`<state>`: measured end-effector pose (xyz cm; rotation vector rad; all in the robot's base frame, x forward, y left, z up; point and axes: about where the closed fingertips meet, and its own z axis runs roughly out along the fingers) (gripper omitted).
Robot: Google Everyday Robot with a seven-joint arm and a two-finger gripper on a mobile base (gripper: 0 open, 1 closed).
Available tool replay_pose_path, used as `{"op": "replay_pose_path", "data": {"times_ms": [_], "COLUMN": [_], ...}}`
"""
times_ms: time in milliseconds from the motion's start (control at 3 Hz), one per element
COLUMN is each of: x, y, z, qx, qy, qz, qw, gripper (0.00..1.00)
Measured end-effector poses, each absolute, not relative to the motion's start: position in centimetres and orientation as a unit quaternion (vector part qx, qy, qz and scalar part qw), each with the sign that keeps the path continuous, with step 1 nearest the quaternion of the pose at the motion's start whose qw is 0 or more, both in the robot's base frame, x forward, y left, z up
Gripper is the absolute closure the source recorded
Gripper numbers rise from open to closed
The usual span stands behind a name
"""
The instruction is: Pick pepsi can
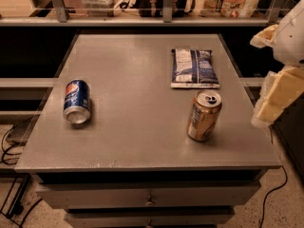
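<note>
Gripper [276, 98] at far R edge, mid-height, angled down-left.

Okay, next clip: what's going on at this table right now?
Nothing is being handled yet. The robot's gripper hangs off the right edge of the grey table, touching none of the things on it. The pepsi can it is meant to pick lies on its side near the left edge, far across from the gripper. An upright gold can stands on the right side, and a blue-white chip bag lies flat behind it.
</note>
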<state>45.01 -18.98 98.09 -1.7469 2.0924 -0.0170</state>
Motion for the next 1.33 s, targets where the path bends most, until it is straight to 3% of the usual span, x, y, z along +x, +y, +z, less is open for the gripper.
{"op": "replay_pose_path", "data": {"times_ms": [333,1000,1333], "x": [46.4,49.1,49.1], "y": [-16.2,-5.3,-5.3], "z": [98.5,98.0,98.0], "qx": [-0.649,-0.705,-0.705], "qy": [0.717,0.634,0.634], "qz": [0.027,0.125,0.125], "qw": [0.252,0.291,0.291], "gripper": [0.00,0.00,0.00]}}
